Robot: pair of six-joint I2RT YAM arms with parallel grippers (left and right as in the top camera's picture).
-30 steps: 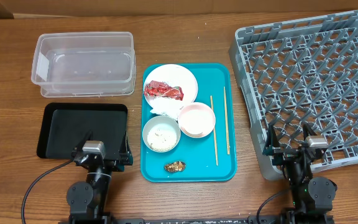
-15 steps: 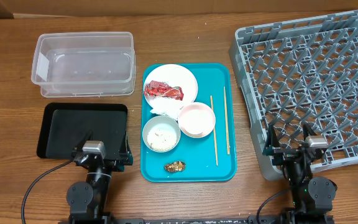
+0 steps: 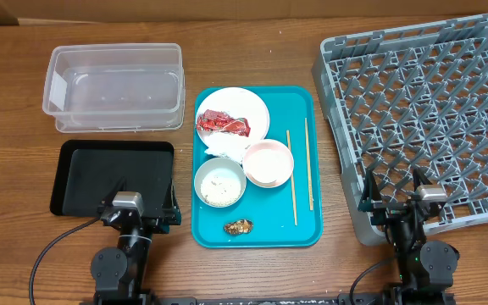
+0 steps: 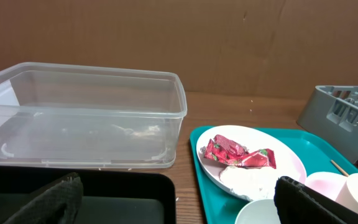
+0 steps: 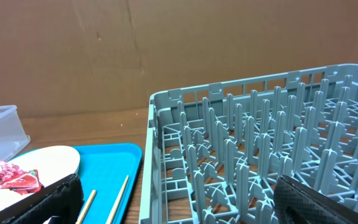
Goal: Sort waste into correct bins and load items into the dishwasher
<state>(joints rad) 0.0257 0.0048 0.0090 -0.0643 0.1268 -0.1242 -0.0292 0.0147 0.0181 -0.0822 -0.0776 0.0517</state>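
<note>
On the teal tray (image 3: 299,106) a pale plate (image 3: 244,105) carries the red wrapper (image 3: 224,124) and the white napkin (image 3: 221,148). Beside them sit a pink bowl (image 3: 268,163), a white bowl holding rice (image 3: 219,181), a brown scrap (image 3: 239,226) and two chopsticks (image 3: 292,182). The clear tub (image 3: 113,85) and black tray (image 3: 108,174) lie to the left, the grey rack (image 3: 413,93) to the right. My left gripper (image 3: 142,203) stands open over the black tray's near edge. My right gripper (image 3: 392,196) stands open at the rack's near left corner. Neither holds anything.
The left wrist view looks over the black tray (image 4: 104,199) to the clear tub (image 4: 79,112) and the plate (image 4: 291,163). The right wrist view faces the rack's pegs (image 5: 260,143), with a chopstick (image 5: 120,196) to the left. A cardboard wall closes the far side.
</note>
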